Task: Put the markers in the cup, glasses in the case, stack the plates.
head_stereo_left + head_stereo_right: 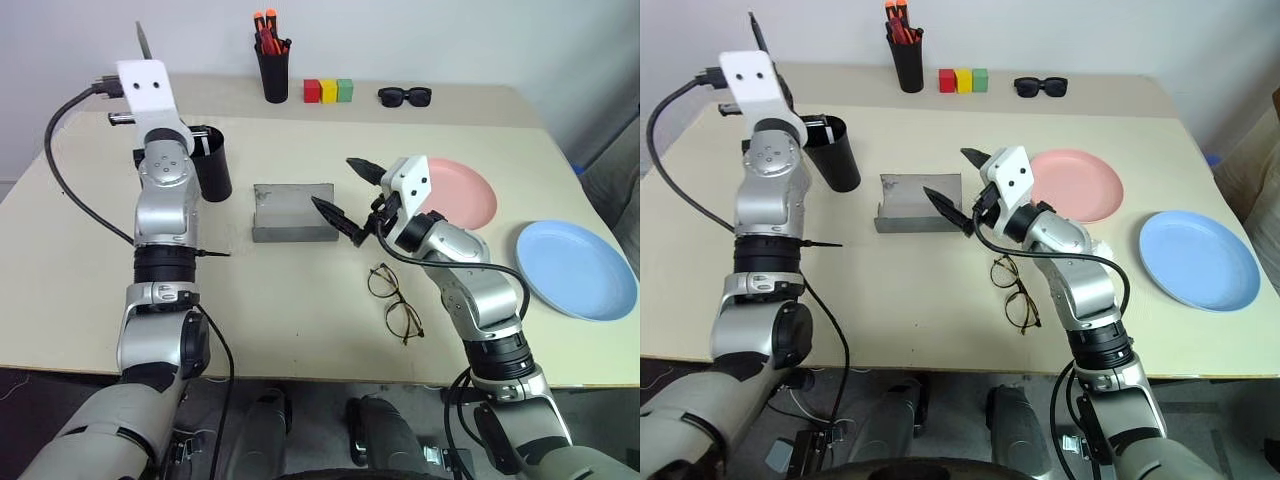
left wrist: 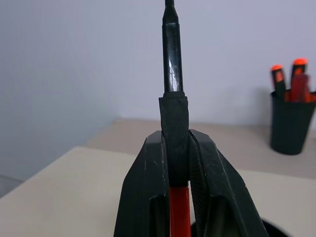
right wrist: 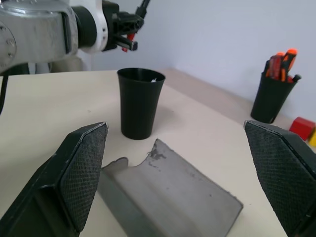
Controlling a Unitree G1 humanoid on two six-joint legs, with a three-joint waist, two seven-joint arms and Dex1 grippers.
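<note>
Left gripper, raised above the black cup at the far left, pinches the red marker, long axis upright, black end up. Right gripper, jaws spread wide, hovers beside the open grey case mid-worktop. The beige worktop meets a pale wall.

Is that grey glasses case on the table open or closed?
Open. The grey case lies with its lid folded back, its hollow inside bare; the glasses lie on the table beside it.

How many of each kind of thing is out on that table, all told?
Plates: 2, pink plate and blue plate
Eyewear: 2, glasses and sunglasses
Black containers: 2, cup and pen holder
Grey case: 1
Coloured blocks: 3
Total: 10
</note>
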